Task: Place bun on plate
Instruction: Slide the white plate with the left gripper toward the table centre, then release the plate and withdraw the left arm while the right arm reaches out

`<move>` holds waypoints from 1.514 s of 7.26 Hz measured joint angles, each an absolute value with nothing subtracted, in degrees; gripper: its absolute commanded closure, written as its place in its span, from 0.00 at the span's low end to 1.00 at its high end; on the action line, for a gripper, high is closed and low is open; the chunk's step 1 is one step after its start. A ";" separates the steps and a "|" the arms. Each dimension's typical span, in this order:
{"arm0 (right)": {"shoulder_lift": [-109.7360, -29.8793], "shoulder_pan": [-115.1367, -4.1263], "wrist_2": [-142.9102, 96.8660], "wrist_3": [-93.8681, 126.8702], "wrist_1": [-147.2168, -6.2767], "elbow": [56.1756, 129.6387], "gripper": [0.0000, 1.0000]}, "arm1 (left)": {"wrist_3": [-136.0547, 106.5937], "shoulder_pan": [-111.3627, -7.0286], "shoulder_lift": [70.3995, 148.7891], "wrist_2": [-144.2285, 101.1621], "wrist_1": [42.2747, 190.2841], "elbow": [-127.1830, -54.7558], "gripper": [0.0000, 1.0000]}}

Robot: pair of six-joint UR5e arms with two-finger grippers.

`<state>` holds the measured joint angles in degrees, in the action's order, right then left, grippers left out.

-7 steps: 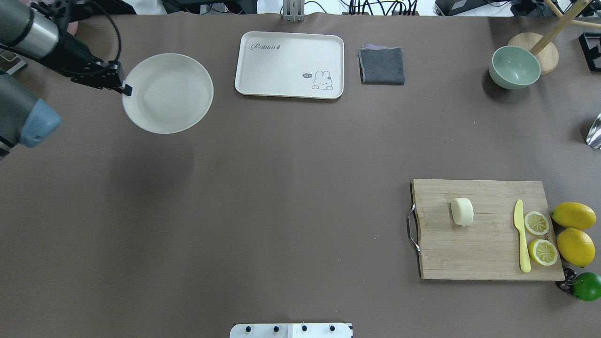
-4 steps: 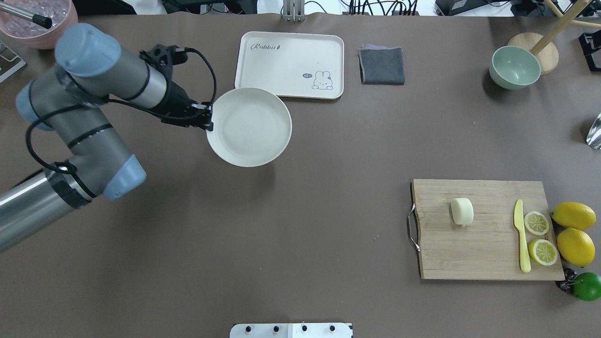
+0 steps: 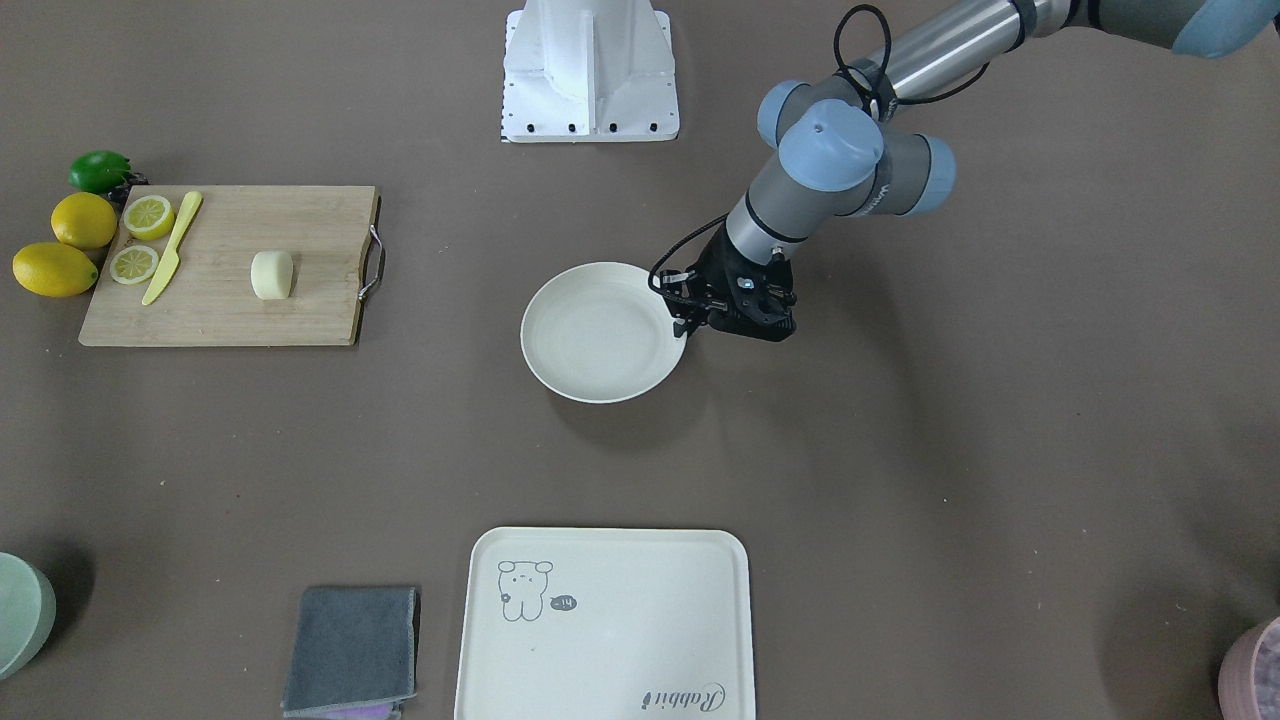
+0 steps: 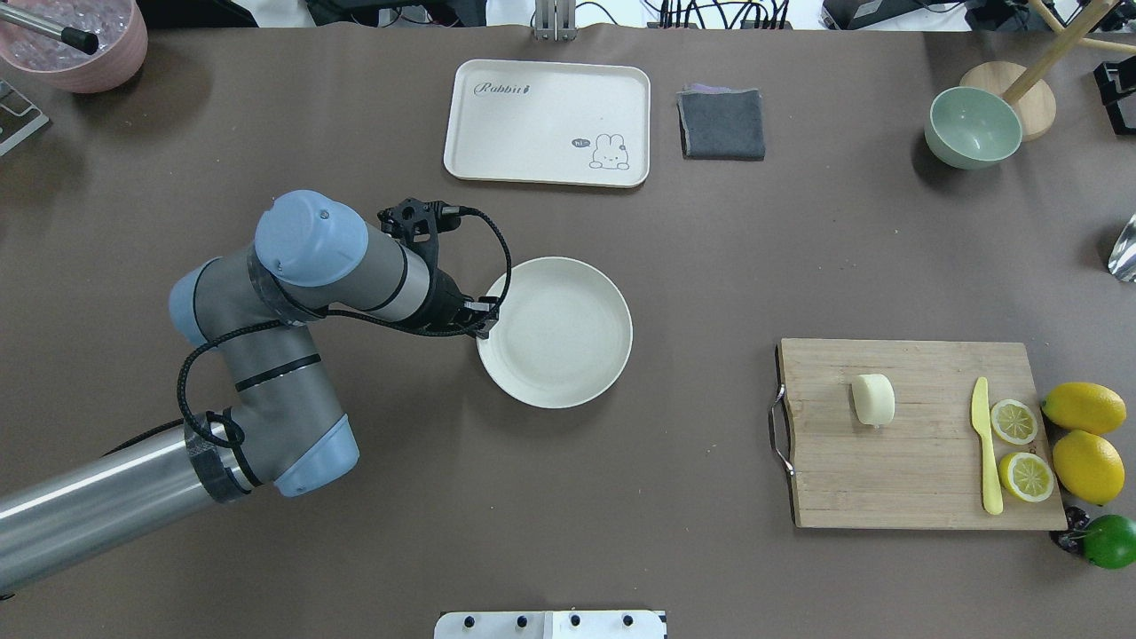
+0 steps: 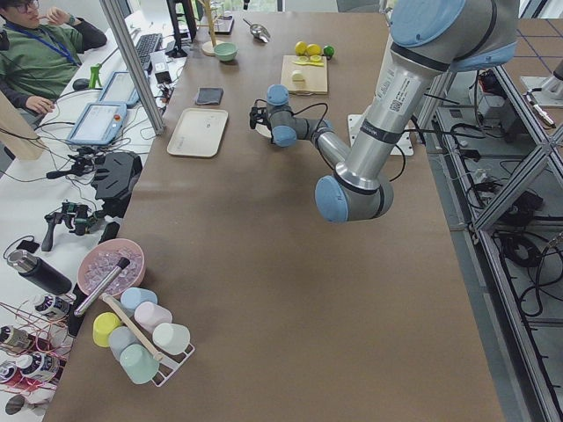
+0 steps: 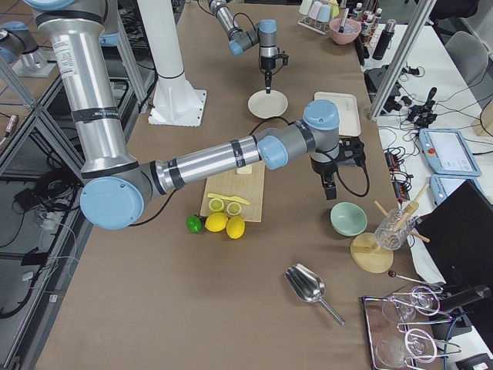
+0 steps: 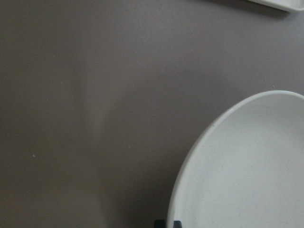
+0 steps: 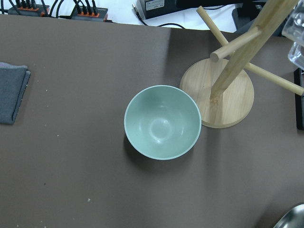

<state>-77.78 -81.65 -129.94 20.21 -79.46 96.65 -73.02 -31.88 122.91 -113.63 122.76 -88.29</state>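
A long table covered in matte brown sheeting (image 4: 568,497) fills the room under soft, even light, flanked by silver aluminium frame posts (image 5: 132,66), a white side desk (image 5: 35,189) carrying blue-edged tablets (image 5: 97,123), and grey floor (image 5: 528,352).

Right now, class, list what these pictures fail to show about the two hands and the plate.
- Right hand: shows only in the exterior right view, too small to tell open or shut; its wrist view shows only the green bowl and things around it.
- Left hand, clamped on the plate rim: the left wrist view's bottom edge cuts off all but its fingertips.
- Plate's underside: hidden in every view, so contact with the table is unclear.
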 measured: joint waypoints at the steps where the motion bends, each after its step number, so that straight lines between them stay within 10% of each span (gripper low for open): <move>1: -77.89 -81.65 -129.91 20.21 -79.46 96.66 0.00 | -73.22 -31.23 122.87 -113.10 123.87 -88.07 0.02; 11: -77.38 -62.30 -130.31 39.29 -79.36 102.96 0.00 | -51.11 -56.28 111.49 -122.55 124.59 -90.76 0.02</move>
